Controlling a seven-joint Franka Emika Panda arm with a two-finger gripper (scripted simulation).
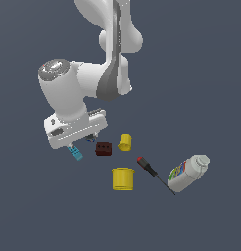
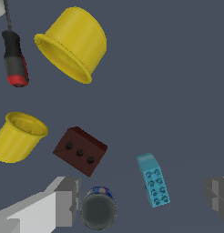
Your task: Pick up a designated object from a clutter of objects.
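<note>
The designated object, a small teal-blue studded brick [image 2: 153, 179], lies flat on the dark floor. In the wrist view it sits between my two fingers [image 2: 63, 202], nearer the right one and touching neither. My gripper [image 2: 141, 200] is open and holds nothing. In the exterior view the gripper [image 1: 79, 143] hovers just over the teal brick [image 1: 76, 153], which pokes out from under the white hand. The clutter of objects spreads toward the exterior view's right, starting with a dark red-brown brick [image 1: 103, 148].
A small dark round piece [image 2: 98, 210] lies close to one finger, beside the red-brown brick [image 2: 80, 151]. Two yellow cups [image 1: 125, 142] [image 1: 123, 178], a red-handled screwdriver [image 1: 149, 169] and a white labelled bottle [image 1: 188, 172] lie farther to the exterior view's right.
</note>
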